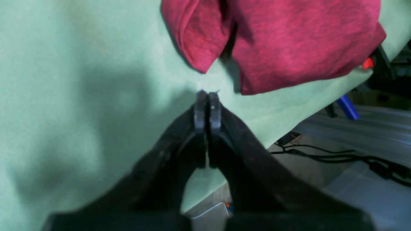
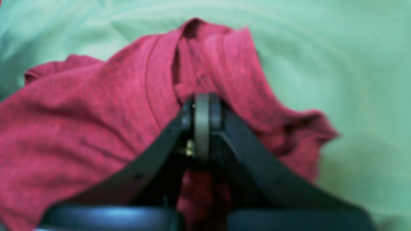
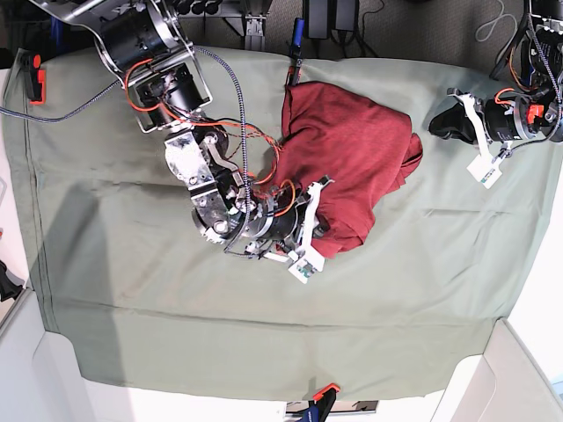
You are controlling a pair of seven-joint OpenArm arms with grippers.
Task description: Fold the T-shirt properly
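While my right gripper (image 2: 201, 106) moves above the T-shirt (image 3: 347, 149), its jaws are pressed together, the tips over a raised ridge of the maroon cloth; whether any of that cloth is pinched between them I cannot tell. My left gripper (image 1: 207, 99) is closed too, with nothing in it — it hangs over bare green table cloth (image 3: 132, 264), just short of the shirt's nearest corner and apart from it.

The shirt lies bunched in a rumpled heap on the near middle of the table, its near edge close to the cloth's near border. From my left wrist I see one rolled fold and one broader flap, with a dark gap between them. The table's edge runs close beside my left gripper, with cables (image 1: 337, 157) below it. Toward the far side and my right, the green cloth spreads wide and uncluttered — creased, but free.
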